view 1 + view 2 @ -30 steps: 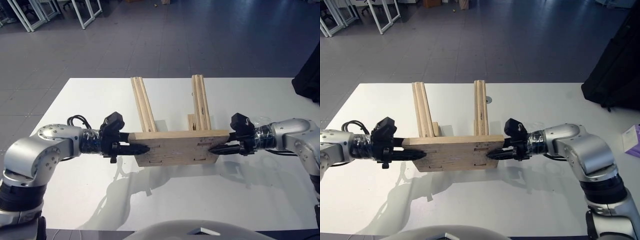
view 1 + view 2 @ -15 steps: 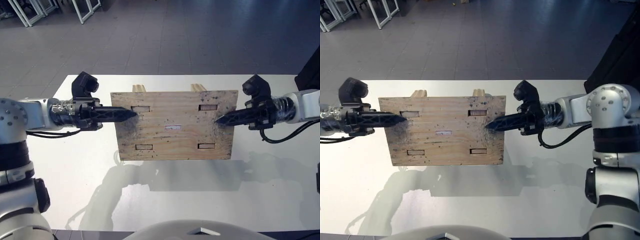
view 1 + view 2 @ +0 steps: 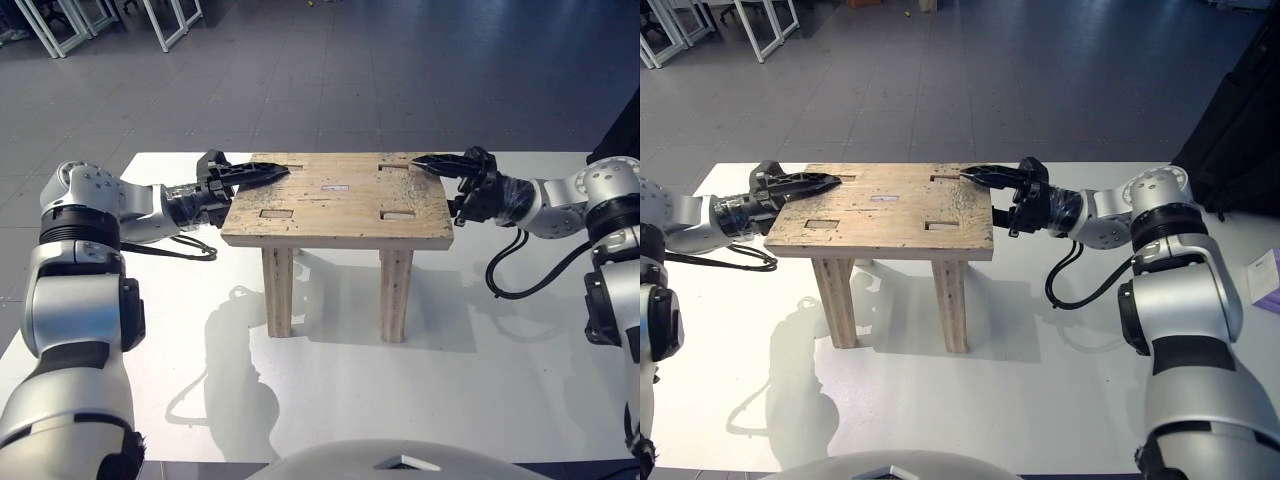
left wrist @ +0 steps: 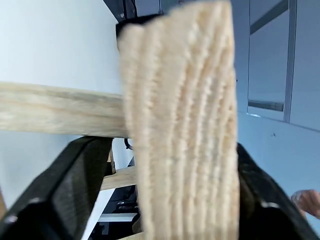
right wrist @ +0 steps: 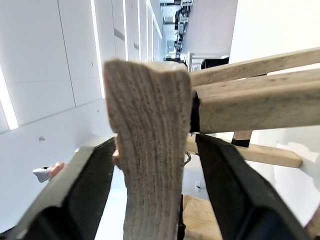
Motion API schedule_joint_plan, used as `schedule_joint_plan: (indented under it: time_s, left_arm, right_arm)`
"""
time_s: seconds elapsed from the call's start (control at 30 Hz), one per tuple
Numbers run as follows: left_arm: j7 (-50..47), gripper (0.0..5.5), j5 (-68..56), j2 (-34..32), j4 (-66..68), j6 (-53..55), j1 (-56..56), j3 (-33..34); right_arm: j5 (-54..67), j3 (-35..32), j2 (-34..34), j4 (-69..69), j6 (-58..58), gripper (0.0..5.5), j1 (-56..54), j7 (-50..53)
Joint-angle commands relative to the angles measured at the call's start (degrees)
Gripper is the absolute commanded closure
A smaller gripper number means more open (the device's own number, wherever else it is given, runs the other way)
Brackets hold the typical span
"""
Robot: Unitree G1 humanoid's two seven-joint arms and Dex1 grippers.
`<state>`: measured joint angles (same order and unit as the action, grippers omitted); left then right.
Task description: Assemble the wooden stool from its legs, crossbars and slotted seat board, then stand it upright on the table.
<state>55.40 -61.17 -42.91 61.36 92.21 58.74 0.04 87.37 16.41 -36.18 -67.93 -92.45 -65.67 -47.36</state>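
Note:
The assembled wooden stool stands upright on the white table (image 3: 500, 400), its slotted seat board (image 3: 340, 200) level on top and two front legs (image 3: 278, 290) (image 3: 395, 295) touching the tabletop. My left gripper (image 3: 262, 175) is opening at the seat board's left end, one finger lying over the top face. At the opposite end my right gripper (image 3: 432, 165) is opening at the board the same way. In the left wrist view the board's edge (image 4: 180, 125) sits between dark fingers (image 4: 75, 190). The right wrist view has the board edge (image 5: 150, 150) between fingers (image 5: 85, 200), with legs (image 5: 260, 100) behind.
Black cables hang from both wrists onto the table, one at the left (image 3: 190, 245) and one at the right (image 3: 530, 280). A black bag (image 3: 1240, 130) stands off the table's right side and a purple item (image 3: 1265, 280) lies at the right edge. Open tabletop lies in front of the stool.
The stool has turned from lying with its legs pointing away, through seat-facing-me, to upright with its legs on the table. Both grippers stayed at the seat board's ends and moved farther back.

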Motion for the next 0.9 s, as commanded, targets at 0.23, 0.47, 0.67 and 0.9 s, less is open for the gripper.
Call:
schedule_joint_plan:
  time_s: [0.23,0.47,0.67,0.9]
  left_arm:
    - [8.9,1.87,7.9,-9.6,0.3,-1.2,-2.1,3.4]
    - [-3.3,1.87,9.7,-1.0,-17.8,-27.5,-13.9,21.1]
    - [-40.8,1.87,33.0,22.3,-50.2,-63.1,-34.6,17.1]
    - [-48.5,1.87,40.1,26.6,-56.9,-68.6,-37.8,15.6]
  right_arm:
    - [-6.4,-10.9,-5.6,-1.3,0.0,2.21,2.0,1.7]
    - [-20.1,-27.9,3.6,31.7,31.4,2.21,18.7,19.2]
    - [-62.1,-13.6,10.2,53.0,68.2,2.21,34.7,47.6]
    - [-73.5,-13.9,15.8,52.7,76.3,2.21,37.8,51.0]
